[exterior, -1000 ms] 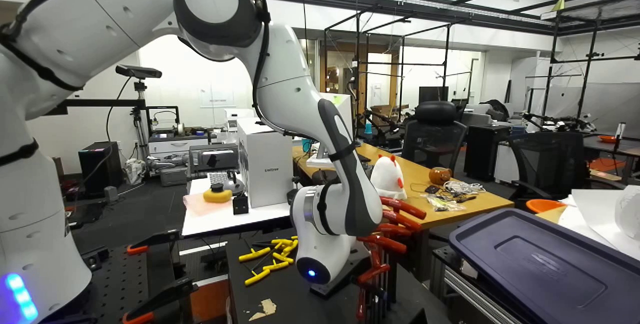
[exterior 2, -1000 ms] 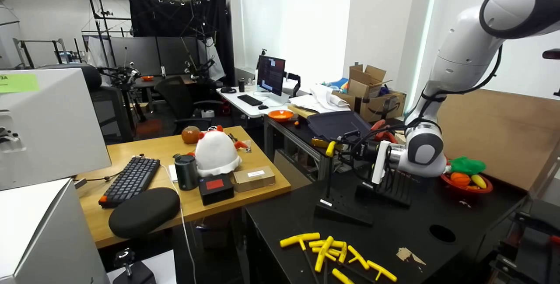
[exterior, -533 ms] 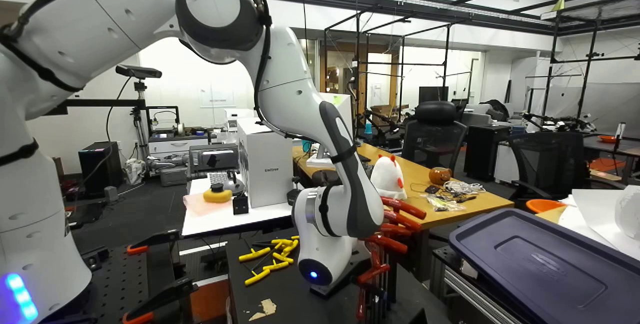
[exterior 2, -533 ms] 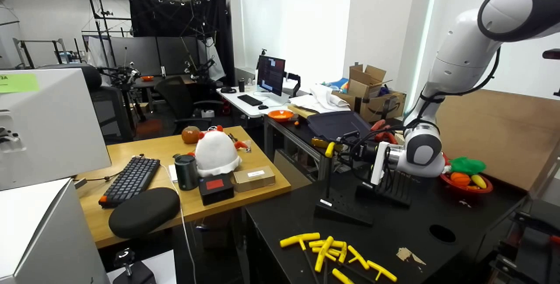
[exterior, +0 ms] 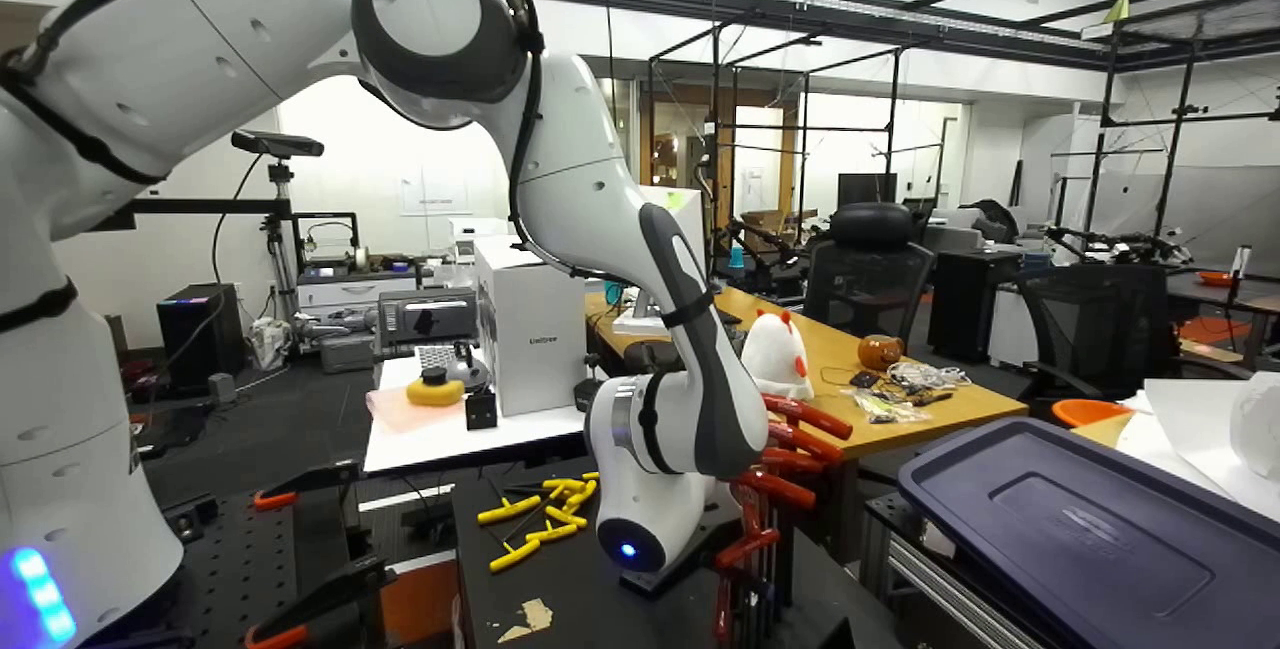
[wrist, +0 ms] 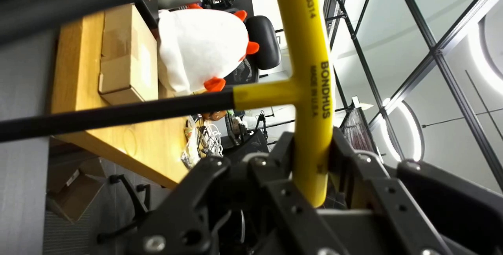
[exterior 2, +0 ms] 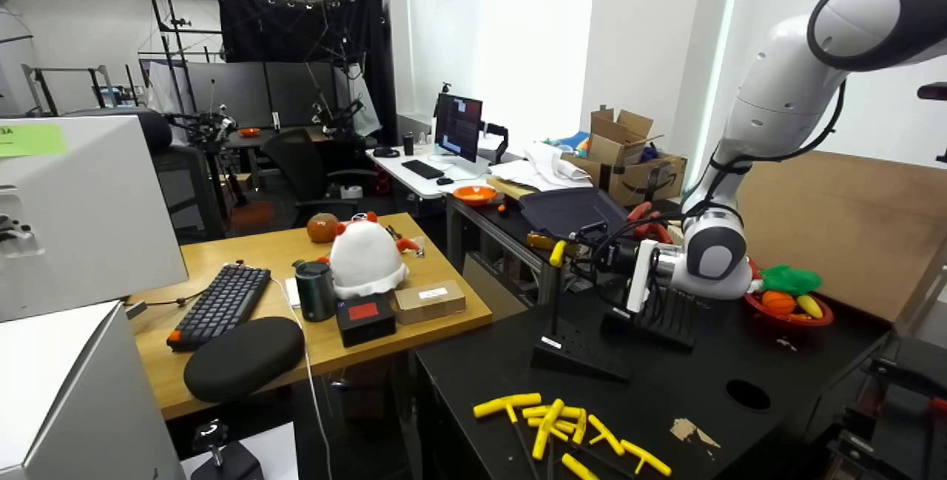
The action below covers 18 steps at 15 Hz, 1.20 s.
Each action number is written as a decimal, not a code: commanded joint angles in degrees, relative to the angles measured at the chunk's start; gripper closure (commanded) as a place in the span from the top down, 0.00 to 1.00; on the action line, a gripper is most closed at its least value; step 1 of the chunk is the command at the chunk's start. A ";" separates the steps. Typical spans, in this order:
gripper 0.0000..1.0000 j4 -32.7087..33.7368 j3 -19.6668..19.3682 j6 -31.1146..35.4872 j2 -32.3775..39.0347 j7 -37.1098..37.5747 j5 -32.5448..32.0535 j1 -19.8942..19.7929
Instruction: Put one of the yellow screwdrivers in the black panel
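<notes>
Settles slightly lower near black wedge-shaped panel [exterior 2: 578,359], gripping yellow T-handle screwdriver [wrist: 308,94] in black fingers [wrist: 283,153], likely aligning insertion.

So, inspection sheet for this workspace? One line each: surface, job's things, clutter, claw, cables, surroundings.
Surface: black table has a tan patch and a round hole.
Job's things: held yellow screwdriver, shaft down at the black panel, insertion can't be told; other yellow screwdrivers lie loose.
Clutter: red-handled tools, red bowl.
Claw: shut on the held handle.
Cables: black cable along the arm; white cable off the wooden desk.
Surroundings: plush, keyboard, mug on that desk.
</notes>
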 commanded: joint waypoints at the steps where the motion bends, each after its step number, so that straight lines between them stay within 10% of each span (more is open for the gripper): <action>1: 0.06 0.79 -0.78 1.21 -0.53 3.15 0.23 0.94; 18: 0.06 1.93 -0.70 1.72 0.16 4.13 -0.16 1.12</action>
